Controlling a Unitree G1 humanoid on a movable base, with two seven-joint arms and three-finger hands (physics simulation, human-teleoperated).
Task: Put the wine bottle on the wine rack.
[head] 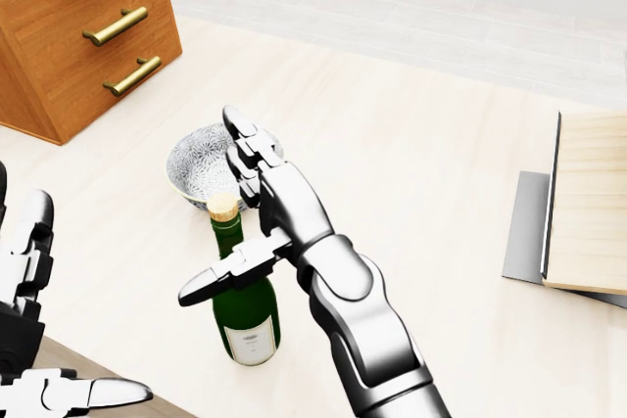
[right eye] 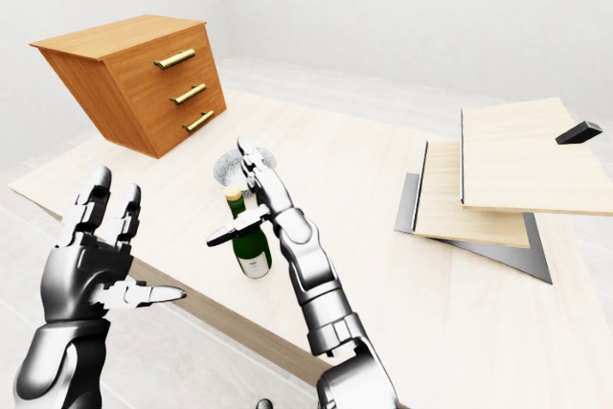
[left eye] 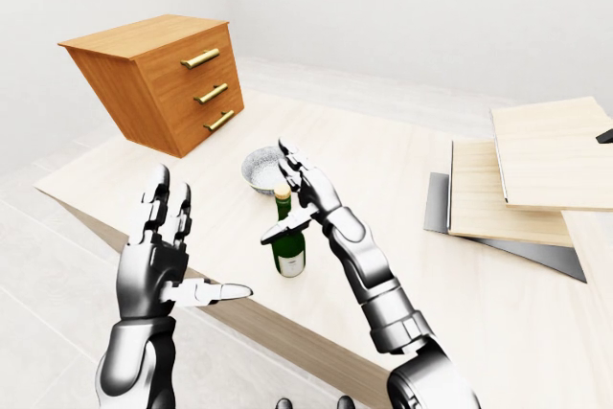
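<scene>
One wine bottle (head: 244, 301) stands upright on the pale table (head: 411, 203), long axis vertical, cork end up, label low on the body. Taking the bottle as landmark: a patterned bowl (head: 201, 165) sits just above it in the head view, apparently not touching. The wooden drawer chest (left eye: 168, 79) is well apart, up and to the left. The stepped wooden wine rack (left eye: 522, 174) lies well apart to the right. The right hand (head: 257, 217) is at the bottle's neck, fingers spread wide, thumb jutting left across the shoulder, nothing gripped. The left hand (left eye: 163, 256) hangs off the table edge, lower left of the bottle, fingers splayed, empty.
</scene>
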